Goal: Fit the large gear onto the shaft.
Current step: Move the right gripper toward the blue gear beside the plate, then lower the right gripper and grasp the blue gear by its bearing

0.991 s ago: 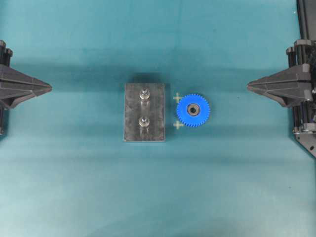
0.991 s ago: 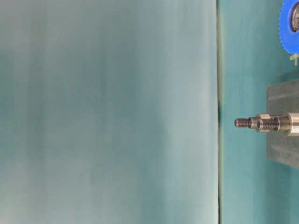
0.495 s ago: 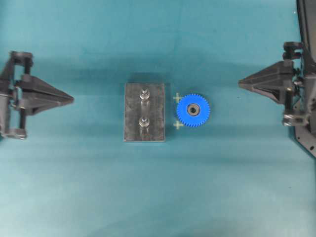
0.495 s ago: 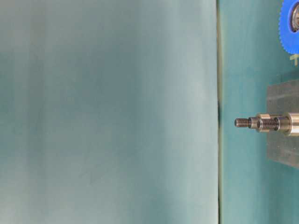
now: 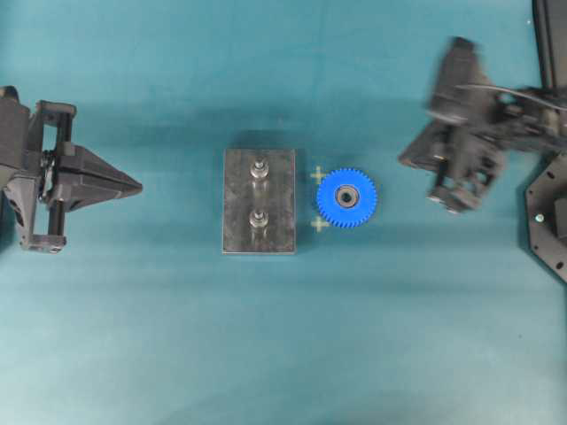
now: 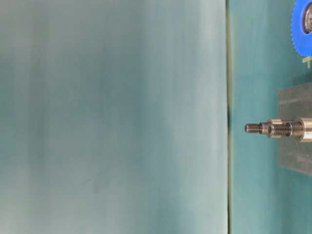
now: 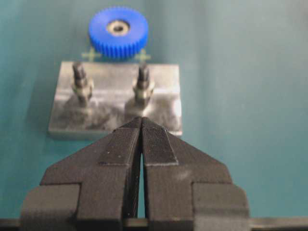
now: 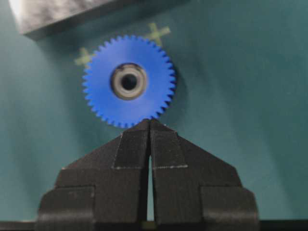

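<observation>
The large gear [image 5: 346,197] is bright blue with a metal hub and lies flat on the teal table, just right of the grey plate [image 5: 239,204]. The shaft [image 5: 259,168] is the peg nearer the plate's far end; its twin [image 5: 259,219] stands beside it. My left gripper [image 5: 140,188] is shut and empty, well left of the plate. In the left wrist view it [image 7: 141,118] points at the plate, with the shaft [image 7: 81,84] at left and the gear [image 7: 118,30] behind. My right gripper [image 5: 400,162] is blurred, right of the gear. In the right wrist view it [image 8: 149,121] is shut, just short of the gear [image 8: 128,82].
Two yellow cross marks [image 5: 318,175] [image 5: 320,224] sit on the table between plate and gear. The table-level view shows both pegs overlapping [image 6: 265,128], the plate [image 6: 295,105] and the gear's edge [image 6: 300,29]. A black arm base [image 5: 549,230] stands at the right edge.
My left gripper has moved right toward the plate. My right arm has swung left toward the gear and turned, blurred with motion. The gear and plate have not moved.
</observation>
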Robot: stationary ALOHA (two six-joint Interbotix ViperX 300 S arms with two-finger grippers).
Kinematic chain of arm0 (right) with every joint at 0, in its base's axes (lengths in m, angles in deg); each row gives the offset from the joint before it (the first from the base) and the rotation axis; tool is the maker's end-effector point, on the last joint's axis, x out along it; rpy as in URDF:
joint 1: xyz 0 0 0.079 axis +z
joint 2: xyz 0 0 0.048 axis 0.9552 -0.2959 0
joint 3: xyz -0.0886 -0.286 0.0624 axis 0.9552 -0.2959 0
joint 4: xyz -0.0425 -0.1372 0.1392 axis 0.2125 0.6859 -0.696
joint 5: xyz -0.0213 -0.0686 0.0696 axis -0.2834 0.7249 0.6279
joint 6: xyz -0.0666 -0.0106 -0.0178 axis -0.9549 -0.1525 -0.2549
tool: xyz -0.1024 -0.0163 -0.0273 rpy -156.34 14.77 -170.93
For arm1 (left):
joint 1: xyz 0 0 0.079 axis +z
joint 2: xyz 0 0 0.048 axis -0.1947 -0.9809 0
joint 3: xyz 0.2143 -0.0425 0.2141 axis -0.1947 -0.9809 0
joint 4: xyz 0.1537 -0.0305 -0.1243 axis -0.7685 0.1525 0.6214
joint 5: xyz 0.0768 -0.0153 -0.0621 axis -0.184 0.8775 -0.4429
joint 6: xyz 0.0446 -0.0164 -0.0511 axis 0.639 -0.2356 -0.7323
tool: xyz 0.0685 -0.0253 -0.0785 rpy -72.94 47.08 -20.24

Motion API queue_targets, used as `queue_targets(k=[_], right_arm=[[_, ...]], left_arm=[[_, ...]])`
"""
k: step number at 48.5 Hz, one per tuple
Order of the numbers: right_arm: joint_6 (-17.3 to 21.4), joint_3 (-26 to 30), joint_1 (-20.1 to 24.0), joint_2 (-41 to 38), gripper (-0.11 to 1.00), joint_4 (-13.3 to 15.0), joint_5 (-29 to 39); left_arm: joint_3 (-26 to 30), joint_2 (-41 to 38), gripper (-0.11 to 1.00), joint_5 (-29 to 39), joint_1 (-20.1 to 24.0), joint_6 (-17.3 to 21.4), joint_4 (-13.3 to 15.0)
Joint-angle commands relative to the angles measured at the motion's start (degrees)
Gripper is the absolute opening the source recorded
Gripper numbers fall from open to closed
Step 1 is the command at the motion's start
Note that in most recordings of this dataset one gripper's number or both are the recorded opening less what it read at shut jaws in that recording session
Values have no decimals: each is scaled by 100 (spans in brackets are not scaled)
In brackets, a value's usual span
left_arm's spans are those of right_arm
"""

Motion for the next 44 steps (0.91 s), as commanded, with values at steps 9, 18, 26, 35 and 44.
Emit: queue_targets(k=[9, 18, 26, 35, 44], right_arm=[[-387, 659, -79, -861, 11, 9, 176], [-527, 853, -62, -1433, 64, 9, 202], [-615, 976, -79, -1907, 97, 9, 202], [-624, 1204, -79, -2531, 95, 9, 211], [-633, 1433, -79, -2883, 94, 9, 316]], left_arm=[[141, 35, 0, 141, 0, 0, -9], [132, 44, 0, 193, 0, 0, -9], [97, 105, 0, 193, -9, 0, -9], [35, 211, 0, 202, -9, 0, -9], [0, 325, 0, 202, -9, -9, -9]])
